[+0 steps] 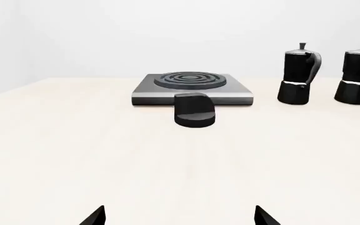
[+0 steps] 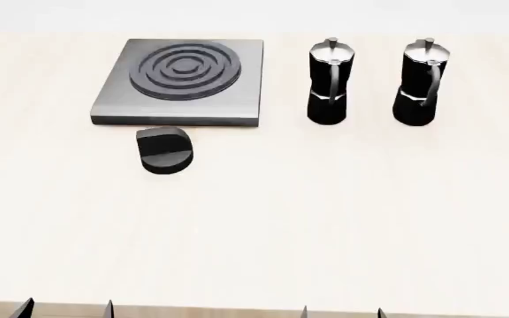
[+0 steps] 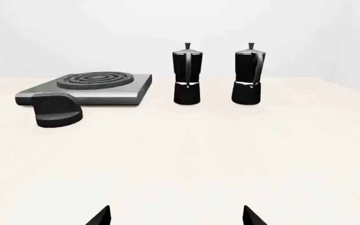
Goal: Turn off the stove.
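The stove is a flat grey metal slab with a ringed round burner at the table's far left; it also shows in the left wrist view and the right wrist view. Its black knob sits just in front of the slab, also seen in the left wrist view and the right wrist view. My left gripper is open and empty at the table's near edge, far short of the knob. My right gripper is open and empty at the near edge too.
Two black moka pots with silver lids stand right of the stove, one nearer it and one further right. The light table stretches between them and my grippers.
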Robot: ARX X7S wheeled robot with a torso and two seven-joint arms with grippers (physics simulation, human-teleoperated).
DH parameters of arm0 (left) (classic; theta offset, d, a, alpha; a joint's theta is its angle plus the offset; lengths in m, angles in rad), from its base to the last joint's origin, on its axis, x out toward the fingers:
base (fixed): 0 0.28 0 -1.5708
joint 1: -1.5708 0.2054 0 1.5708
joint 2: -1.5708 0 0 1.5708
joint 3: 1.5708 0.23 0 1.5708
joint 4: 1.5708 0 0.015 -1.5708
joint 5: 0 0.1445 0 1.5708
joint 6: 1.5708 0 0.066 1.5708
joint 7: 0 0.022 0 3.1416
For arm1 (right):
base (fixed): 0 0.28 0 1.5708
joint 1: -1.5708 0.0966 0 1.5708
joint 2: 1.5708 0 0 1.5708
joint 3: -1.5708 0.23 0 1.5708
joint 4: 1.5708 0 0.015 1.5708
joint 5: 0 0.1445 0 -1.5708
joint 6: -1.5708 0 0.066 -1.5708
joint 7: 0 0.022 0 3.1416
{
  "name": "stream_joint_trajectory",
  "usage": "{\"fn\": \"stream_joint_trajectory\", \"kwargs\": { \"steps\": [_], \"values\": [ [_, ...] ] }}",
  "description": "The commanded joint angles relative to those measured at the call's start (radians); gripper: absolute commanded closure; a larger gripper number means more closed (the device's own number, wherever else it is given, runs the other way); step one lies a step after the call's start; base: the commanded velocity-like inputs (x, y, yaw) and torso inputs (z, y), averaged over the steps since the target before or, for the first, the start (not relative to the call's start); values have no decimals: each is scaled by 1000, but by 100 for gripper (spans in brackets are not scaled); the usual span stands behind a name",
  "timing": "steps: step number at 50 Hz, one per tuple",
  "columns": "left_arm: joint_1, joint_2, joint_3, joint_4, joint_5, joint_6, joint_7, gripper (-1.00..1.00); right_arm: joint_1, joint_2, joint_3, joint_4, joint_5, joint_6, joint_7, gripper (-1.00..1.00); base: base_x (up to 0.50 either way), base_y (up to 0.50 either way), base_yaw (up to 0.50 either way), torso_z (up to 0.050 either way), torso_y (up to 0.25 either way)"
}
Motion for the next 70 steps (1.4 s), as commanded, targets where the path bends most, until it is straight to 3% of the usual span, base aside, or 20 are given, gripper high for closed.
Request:
{"fn": "stream_joint_trajectory", "kwargs": {
  "steps": [1,21,30,46,70],
  "values": [
    [-1,-16,19,-3,-14,0,-19,-100,0,15,-20,-4,15,6,21,-100,0,0,0,0,0],
    [1,-64,75,20,-71,-9,-63,-100,4,62,-73,-37,62,54,80,-100,0,0,0,0,0],
    [29,-87,75,162,-73,11,-90,-100,-21,85,-74,-227,67,166,116,-100,0,0,0,0,0],
    [9,-130,46,406,-131,-152,-128,-100,-59,123,-65,-565,65,350,179,-100,0,0,0,0,0],
    [3,-164,36,590,-198,-244,-157,-100,-81,166,-90,-689,40,365,215,-100,0,0,0,0,0]
  ]
}}
